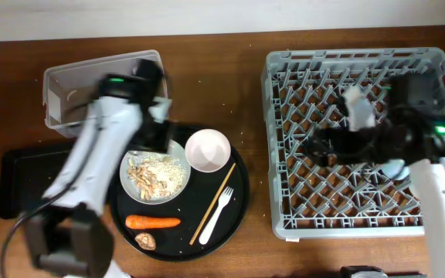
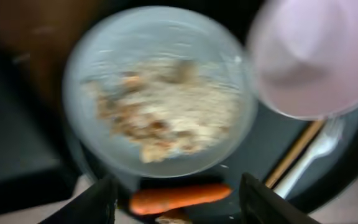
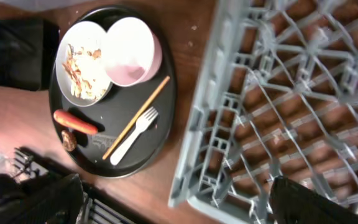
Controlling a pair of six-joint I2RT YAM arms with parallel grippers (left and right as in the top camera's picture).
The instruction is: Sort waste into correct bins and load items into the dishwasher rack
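The white plate (image 1: 184,167) with beige food scraps (image 1: 151,176) sits on the round black tray (image 1: 236,193), beside the pale pink bowl (image 1: 208,150), chopstick (image 1: 213,202), white fork (image 1: 216,212), carrot (image 1: 153,222) and brown lump (image 1: 146,240). My left gripper (image 1: 157,137) hovers over the plate's upper left edge. In the left wrist view it (image 2: 179,205) is open and empty above the plate (image 2: 79,81) and carrot (image 2: 179,198). My right gripper (image 1: 315,147) is over the grey rack (image 1: 354,225), open and empty (image 3: 173,205). No tissue or red wrapper shows.
The clear tub (image 1: 103,85) stands at the back left and the shallow black rectangular tray (image 1: 18,181) at the left edge. A whitish cup-like object (image 1: 358,108) and a light blue cup (image 1: 395,168), partly under my right arm, are in the rack.
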